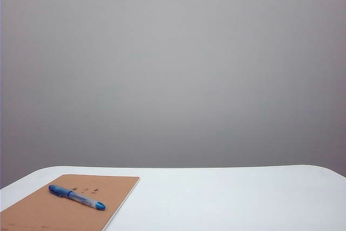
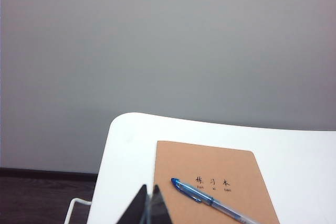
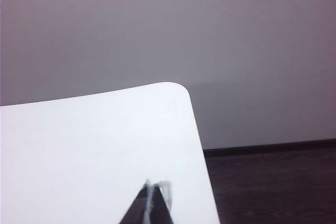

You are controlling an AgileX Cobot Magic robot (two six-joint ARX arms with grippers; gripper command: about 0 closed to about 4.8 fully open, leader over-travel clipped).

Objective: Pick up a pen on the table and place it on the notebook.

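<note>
The blue pen (image 1: 77,197) lies flat and slanted on the tan notebook (image 1: 48,209) at the near left of the white table (image 1: 227,198). In the left wrist view the pen (image 2: 210,201) rests under the small dark printed marks on the notebook (image 2: 231,171). My left gripper (image 2: 148,195) is shut with nothing in it, its dark tips pressed together by the notebook's edge, apart from the pen. My right gripper (image 3: 153,187) is shut and empty above bare table (image 3: 79,145) near a rounded corner. Neither gripper shows in the exterior view.
A plain grey wall fills the background. Dark floor (image 3: 273,187) lies beyond the table's edge in the right wrist view. A thin white wire frame (image 2: 76,205) stands off the table's side over dark floor in the left wrist view.
</note>
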